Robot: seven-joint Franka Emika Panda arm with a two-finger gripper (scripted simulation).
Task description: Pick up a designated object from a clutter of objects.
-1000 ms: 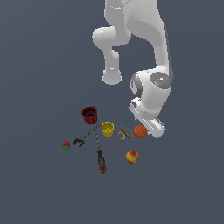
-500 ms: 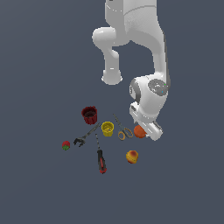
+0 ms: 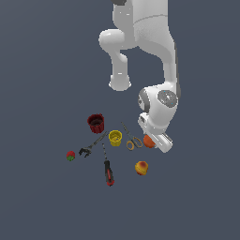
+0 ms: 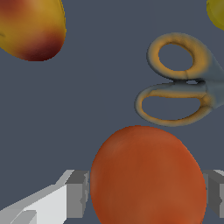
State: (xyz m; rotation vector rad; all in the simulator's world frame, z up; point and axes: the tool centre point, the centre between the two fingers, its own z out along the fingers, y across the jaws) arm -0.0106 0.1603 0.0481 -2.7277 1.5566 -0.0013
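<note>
A flat dark grey-blue floor runs to every edge of the exterior view, with nothing marking a border. The gripper point(image 3: 151, 142) is low over it, and in the wrist view its two grey fingers point(image 4: 78, 192) stand spread on either side of the orange-red ball point(image 4: 148, 177); each pad sits just beside the ball's flank, and contact cannot be told, so the jaws read as wide apart around the ball rather than closed on it. In the exterior view the ball point(image 3: 148, 141) peeps out from under the hand, resting on the floor.

At nine o'clock from the ball, just beside it, lie the scissors point(image 3: 132, 139), yellow handle loops nearest the ball. Beyond them at nine o'clock stands the yellow cup point(image 3: 115, 137); the dark red cup point(image 3: 96, 123) is at ten. The yellow-and-red fruit point(image 3: 141, 167) lies at six, apart. The red-handled screwdriver point(image 3: 108, 170) is at eight, the black wrench point(image 3: 88, 148) and strawberry point(image 3: 70, 156) farther out at nine. From twelve round to five the floor is open.

Compared with a second ago, the hand has come lower and now hides more of the ball.
</note>
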